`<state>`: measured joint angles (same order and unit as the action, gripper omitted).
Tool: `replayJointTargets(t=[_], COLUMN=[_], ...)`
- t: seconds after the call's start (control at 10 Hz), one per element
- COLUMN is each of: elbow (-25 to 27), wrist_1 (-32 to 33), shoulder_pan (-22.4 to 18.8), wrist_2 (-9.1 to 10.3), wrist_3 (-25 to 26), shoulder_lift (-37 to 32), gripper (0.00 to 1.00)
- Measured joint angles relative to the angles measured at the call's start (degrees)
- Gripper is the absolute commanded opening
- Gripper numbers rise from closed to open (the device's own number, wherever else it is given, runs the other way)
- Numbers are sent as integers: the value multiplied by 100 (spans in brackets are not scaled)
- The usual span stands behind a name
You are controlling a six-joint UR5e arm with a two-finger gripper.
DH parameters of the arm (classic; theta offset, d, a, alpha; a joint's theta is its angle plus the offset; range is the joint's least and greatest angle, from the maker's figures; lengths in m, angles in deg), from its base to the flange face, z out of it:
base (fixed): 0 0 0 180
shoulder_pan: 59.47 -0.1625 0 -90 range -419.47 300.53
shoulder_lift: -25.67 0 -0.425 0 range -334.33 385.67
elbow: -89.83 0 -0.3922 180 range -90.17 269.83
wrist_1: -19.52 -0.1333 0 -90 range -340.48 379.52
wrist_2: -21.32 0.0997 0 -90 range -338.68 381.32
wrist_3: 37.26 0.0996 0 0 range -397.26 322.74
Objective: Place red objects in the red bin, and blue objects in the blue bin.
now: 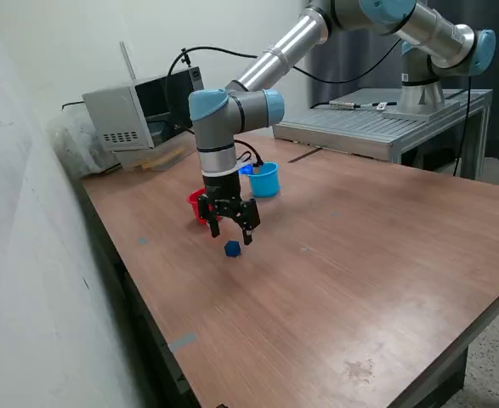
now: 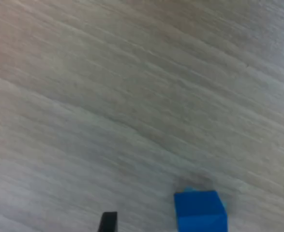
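Small dark blue cube (image 1: 232, 248) lies on the wooden desk (image 1: 360, 255) under the released hand (image 1: 229, 232), slightly toward 5 o'clock, so an off-centre descent could knock it away.

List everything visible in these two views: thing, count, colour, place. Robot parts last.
Blue cube: one, dark blue, on the table below the claw.
Red cup: one, red, behind the claw, partly hidden.
Blue cup: one, light blue, on the exterior view's right of the red cup.
Table: one, brown wood.
Grey box: one, grey, at the table's far corner.
Metal bench: one, grey, behind the table.
Arm: one, silver and light blue.
Claw: one, black, open, above the cube.
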<state>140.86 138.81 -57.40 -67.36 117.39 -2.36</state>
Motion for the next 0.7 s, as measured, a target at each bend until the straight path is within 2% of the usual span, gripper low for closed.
replayJointTargets(t=[0.4, 0.5, 0.7], elbow=[28, 25, 9], wrist_1=[21, 26, 36], shoulder_pan=[-44, -45, -48], wrist_2=[0, 0, -5], wrist_3=[0, 2, 3], shoulder_lift=[19, 21, 29], gripper=[100, 0, 0])
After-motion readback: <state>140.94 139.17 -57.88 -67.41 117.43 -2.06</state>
